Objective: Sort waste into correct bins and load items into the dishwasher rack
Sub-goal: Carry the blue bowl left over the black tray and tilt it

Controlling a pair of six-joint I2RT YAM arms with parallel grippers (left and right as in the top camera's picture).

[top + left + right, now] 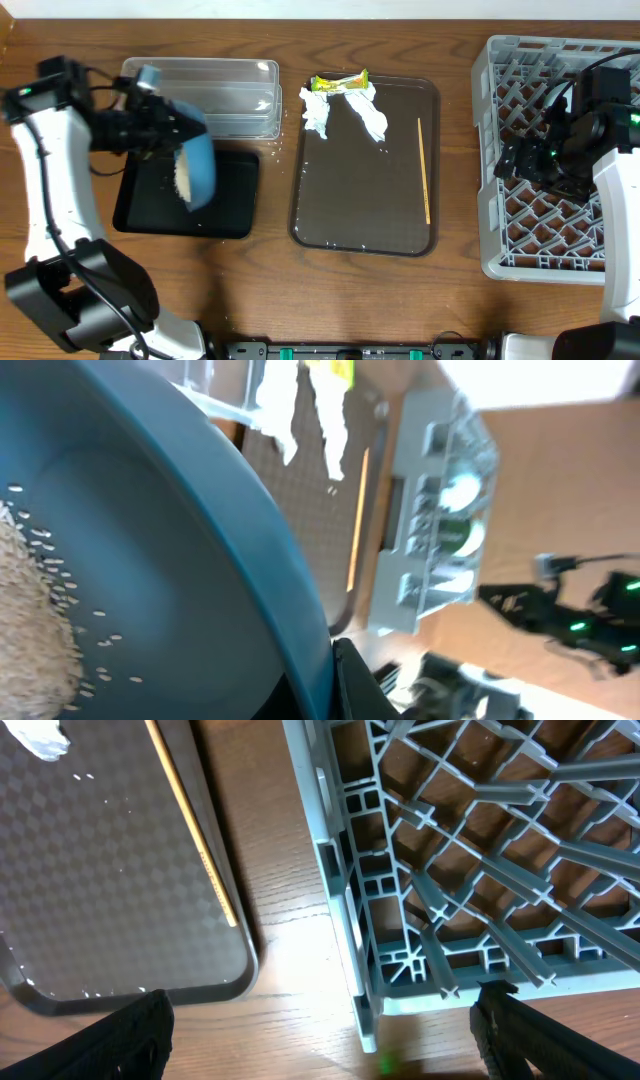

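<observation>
Your L gripper (166, 127) pinches dark blue dish (203, 165) at rim, frame left. Stiff, prob. slick: hold firm. R gripper (325, 1030) spread.

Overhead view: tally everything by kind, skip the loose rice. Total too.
Tissues: 2
Wrapper: 1
Wooden stick: 1
Blue dish: 1
Clear tub: 1
Black tray: 1
Brown tray: 1
Rack: 1
Total: 9
</observation>
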